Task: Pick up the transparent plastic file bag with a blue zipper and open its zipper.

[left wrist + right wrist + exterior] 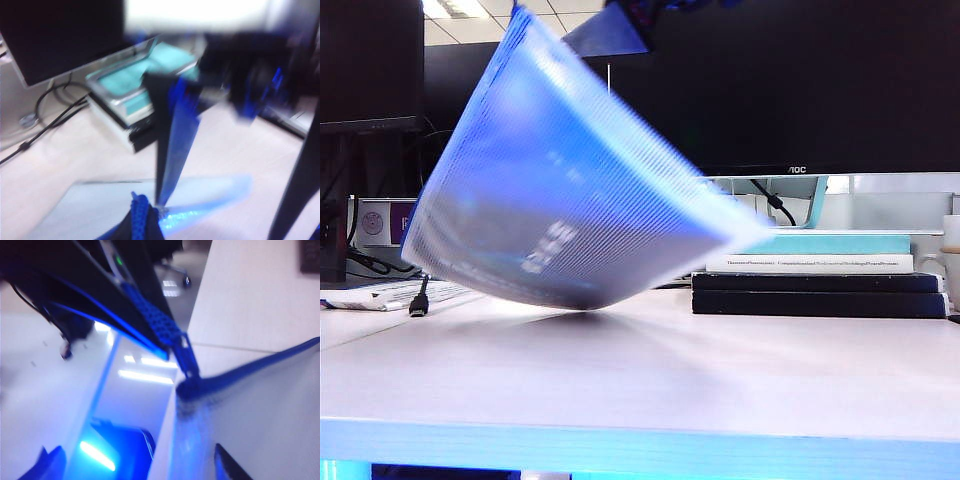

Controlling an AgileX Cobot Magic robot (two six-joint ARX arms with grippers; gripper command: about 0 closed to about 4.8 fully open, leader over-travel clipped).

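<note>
The transparent plastic file bag [560, 190] hangs curved above the table, its low edge close to the tabletop. Its blue zipper [260, 365] runs down the left edge. My left gripper [142, 220] is shut on the bag's corner at the zipper's end, and its blue textured finger [155, 315] shows in the right wrist view pinching there. My right gripper [140, 467] stands open just below that corner. Its dark fingertips [227, 467] are spread wide, with the bag's end edge [195, 440] between them. In the blurred exterior view a dark gripper part [608, 32] shows at the bag's top.
Stacked books [820, 280] lie at the back right, under a dark monitor [770, 80]. A black USB cable [419, 300] and a white printed packet sit at the back left. A cup [952, 255] stands at the right edge.
</note>
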